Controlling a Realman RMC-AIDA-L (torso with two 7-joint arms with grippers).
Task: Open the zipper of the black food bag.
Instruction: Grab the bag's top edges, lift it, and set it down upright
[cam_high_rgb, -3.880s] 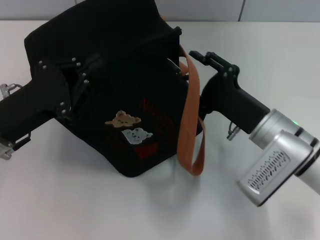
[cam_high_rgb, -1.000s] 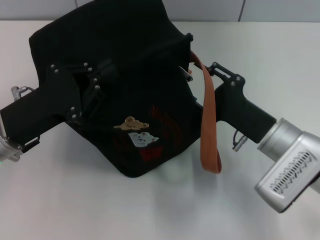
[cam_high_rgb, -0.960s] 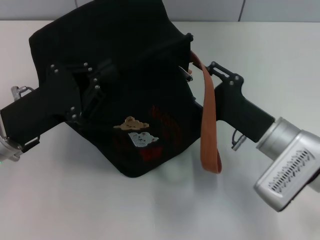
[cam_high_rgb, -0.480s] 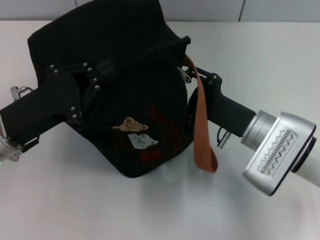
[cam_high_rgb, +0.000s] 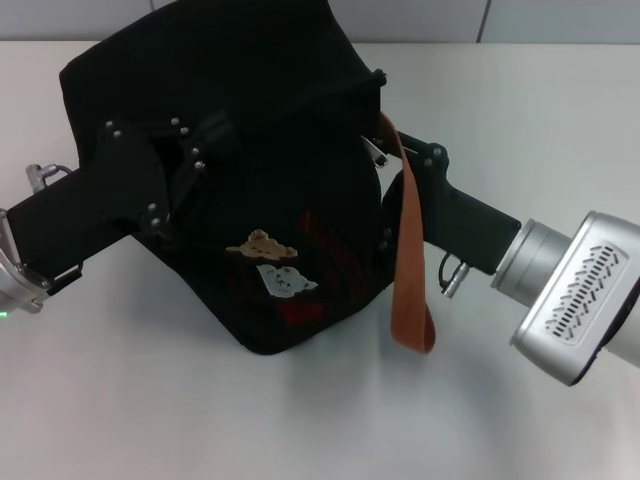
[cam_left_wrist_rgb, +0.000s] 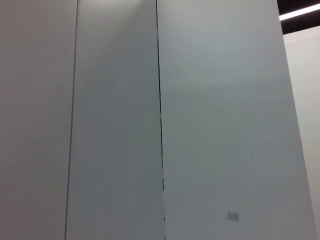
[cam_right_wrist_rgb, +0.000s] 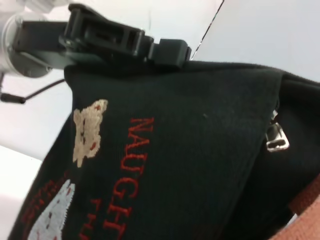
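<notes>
Our right gripper (cam_high_rgb: 385, 150) has closed in on the boxy black fabric food bag (cam_high_rgb: 300, 120) beside the flat silver zipper pull (cam_high_rgb: 372, 152), while our left gripper (cam_high_rgb: 190, 150) braces the bag's side; the left is nearly shut and we cannot tell the right's finger state, so the pull looks imminent.

Left gripper (cam_high_rgb: 185, 165) reaches in from the table's left edge, arm stretched low. Right gripper (cam_high_rgb: 400, 150) comes in from the right, wrist angled upward.

Plain lab-like test room: bare white table (cam_high_rgb: 300, 420), grey wall panels (cam_left_wrist_rgb: 210, 125).
</notes>
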